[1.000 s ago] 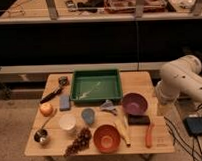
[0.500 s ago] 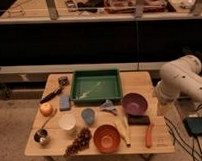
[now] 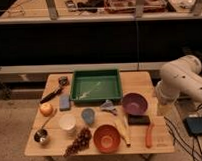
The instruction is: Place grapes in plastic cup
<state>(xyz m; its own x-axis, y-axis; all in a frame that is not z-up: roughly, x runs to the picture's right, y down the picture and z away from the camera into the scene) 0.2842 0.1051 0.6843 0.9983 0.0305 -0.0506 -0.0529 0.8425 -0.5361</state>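
The grapes [image 3: 79, 141], a long dark purple-brown bunch, lie on the wooden table [image 3: 139, 79] near its front edge, left of the orange bowl [image 3: 106, 138]. Just behind them stands a white plastic cup [image 3: 67, 123], upright, with a grey-blue cup [image 3: 87, 115] to its right. The white robot arm [image 3: 182, 82] is folded at the table's right side. My gripper [image 3: 162, 106] hangs below it by the right edge, far from the grapes, with nothing seen in it.
A green tray [image 3: 96, 85] sits at the back middle and a purple bowl [image 3: 135, 103] right of centre. An orange fruit [image 3: 46, 109], a metal cup [image 3: 41, 136], a blue sponge [image 3: 64, 102], a banana [image 3: 125, 132] and a red utensil [image 3: 149, 136] are spread around.
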